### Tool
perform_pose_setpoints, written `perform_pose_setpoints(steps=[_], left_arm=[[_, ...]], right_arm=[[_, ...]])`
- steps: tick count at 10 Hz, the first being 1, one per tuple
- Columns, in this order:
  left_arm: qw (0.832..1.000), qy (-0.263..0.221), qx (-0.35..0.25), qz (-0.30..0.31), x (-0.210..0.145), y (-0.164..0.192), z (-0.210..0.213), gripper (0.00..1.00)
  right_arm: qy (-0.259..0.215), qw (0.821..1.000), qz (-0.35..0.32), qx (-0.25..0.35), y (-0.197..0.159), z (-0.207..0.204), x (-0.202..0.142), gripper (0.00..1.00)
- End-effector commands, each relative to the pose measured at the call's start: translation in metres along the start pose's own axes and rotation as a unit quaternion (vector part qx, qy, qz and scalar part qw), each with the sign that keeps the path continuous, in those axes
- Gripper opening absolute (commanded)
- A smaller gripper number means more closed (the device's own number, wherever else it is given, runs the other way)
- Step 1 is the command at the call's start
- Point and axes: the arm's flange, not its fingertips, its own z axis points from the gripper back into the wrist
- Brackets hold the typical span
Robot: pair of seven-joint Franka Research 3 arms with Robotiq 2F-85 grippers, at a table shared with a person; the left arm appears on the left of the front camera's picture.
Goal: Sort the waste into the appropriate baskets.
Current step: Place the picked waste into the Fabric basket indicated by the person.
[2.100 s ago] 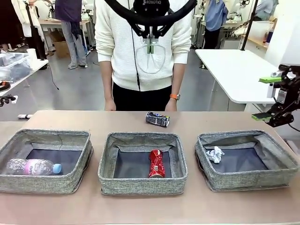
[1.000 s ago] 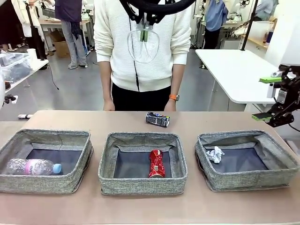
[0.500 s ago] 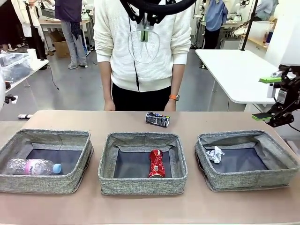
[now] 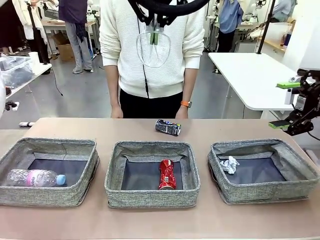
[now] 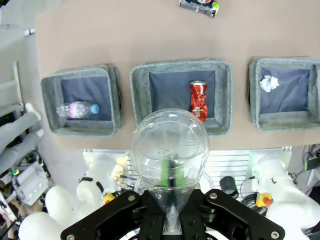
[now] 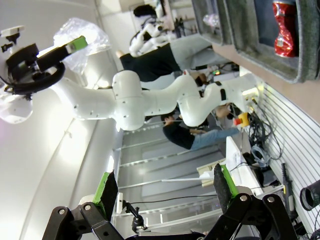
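Clear plastic cup (image 5: pixel 170 142) hangs high over the surface (image 4: pixel 225 225), its wall pinched in my closed left end effector (image 4: pixel 158 42). I should swing over the left basket (image 4: pixel 47 144) holding the bottle (image 4: pixel 35 177), lower, then release.

Glossy plastic cup (image 5: pixel 170 145), woven fabric baskets (image 4: pixel 150 197)

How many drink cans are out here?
2: a crushed red can inside the middle basket, and a dark printed can on the table beyond it. None seems hidden.
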Motion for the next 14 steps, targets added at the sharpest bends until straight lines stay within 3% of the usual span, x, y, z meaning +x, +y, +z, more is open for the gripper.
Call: perform_pose_setpoints(steps=[1, 14], left_arm=[[1.0, -0.001, -0.002, 0.007, -0.0029, 0.0008, 0.0023, 0.01], [1.0, -0.001, -0.002, 0.007, -0.0029, 0.0008, 0.0023, 0.01]], right_arm=[[0.0, 1.0, -0.01, 0.005, 0.0061, 0.0, -0.0009, 1.0], [0.0, 1.0, -0.01, 0.005, 0.0061, 0.0, -0.0009, 1.0]])
